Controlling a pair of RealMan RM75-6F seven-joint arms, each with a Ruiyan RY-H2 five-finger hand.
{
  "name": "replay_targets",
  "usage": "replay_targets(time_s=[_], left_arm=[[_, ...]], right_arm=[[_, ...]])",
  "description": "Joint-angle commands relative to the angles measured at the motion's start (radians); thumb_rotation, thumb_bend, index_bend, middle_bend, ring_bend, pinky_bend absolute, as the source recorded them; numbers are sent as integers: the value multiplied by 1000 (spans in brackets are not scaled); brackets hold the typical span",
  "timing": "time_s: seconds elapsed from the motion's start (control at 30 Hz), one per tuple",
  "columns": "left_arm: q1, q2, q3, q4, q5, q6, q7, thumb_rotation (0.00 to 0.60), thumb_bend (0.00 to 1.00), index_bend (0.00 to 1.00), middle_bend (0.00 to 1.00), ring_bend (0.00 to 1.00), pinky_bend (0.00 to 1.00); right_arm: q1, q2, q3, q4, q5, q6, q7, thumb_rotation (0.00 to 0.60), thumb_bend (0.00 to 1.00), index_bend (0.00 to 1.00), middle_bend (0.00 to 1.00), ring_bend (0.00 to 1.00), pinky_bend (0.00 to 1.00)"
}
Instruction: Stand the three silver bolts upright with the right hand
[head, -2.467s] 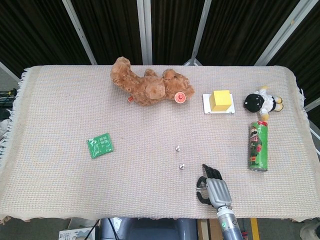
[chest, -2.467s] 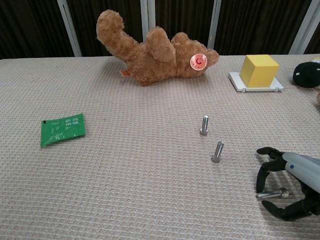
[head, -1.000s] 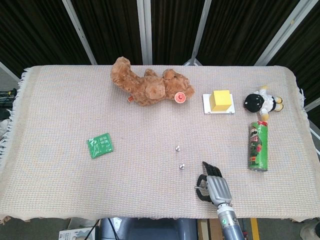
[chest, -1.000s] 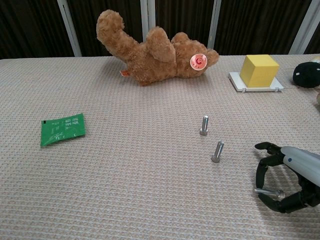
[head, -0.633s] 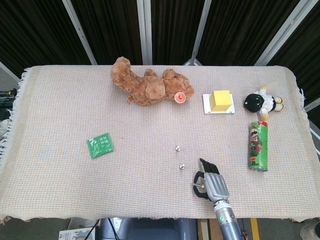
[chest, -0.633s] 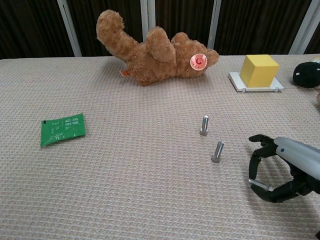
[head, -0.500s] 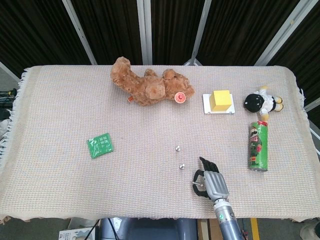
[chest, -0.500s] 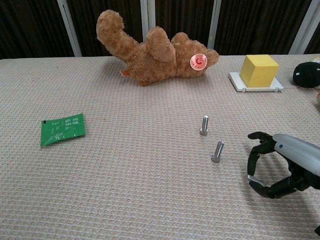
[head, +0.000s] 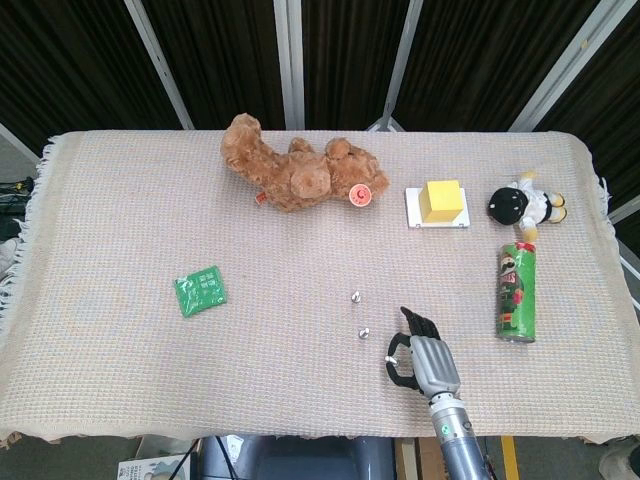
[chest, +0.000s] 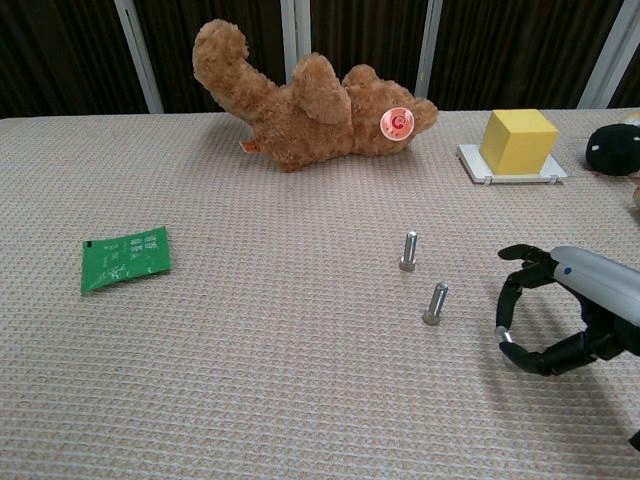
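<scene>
Since the earlier frames, the third silver bolt (chest: 504, 339) has gone from lying flat on the cloth under the right hand (chest: 560, 320) to being pinched at the hand's fingertips (chest: 512, 352), lifted off the mat and shifted slightly toward the other two. Only its end shows, so its tilt cannot be told.

Two silver bolts stand upright: the far bolt (chest: 408, 251) and the near bolt (chest: 435, 303), close together, near the hand's left. Also on the table: one brown teddy bear (head: 300, 175), one green packet (head: 200, 290), one yellow cube (head: 443, 200) on a white plate (head: 412, 212), one black-and-white plush (head: 522, 205), and one green can (head: 517, 292) lying on its side.

The woven mat (head: 120, 220) lies open between the packet and the bolts. The hand hovers near the mat's front edge. The left hand is not visible.
</scene>
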Motion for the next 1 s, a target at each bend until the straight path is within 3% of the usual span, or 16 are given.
replay_targets(time_s=[0.03, 0.6, 1.0], left_arm=[[0, 0, 0, -1, 0, 0, 1, 600, 84, 96, 27, 7, 77], [0, 0, 1, -5, -2, -1, 6, 600, 83, 98, 26, 8, 77], [-1, 0, 1, -6, -2, 0, 13, 600, 83, 108, 26, 8, 77]], right_arm=[[1, 1, 0, 0, 1, 0, 2, 600, 392, 588, 0, 3, 64], [-6, 8, -1, 15, 3, 2, 51, 600, 392, 588, 0, 3, 64], [-36, -19, -8, 78, -71, 5, 191, 600, 392, 588, 0, 3, 64]])
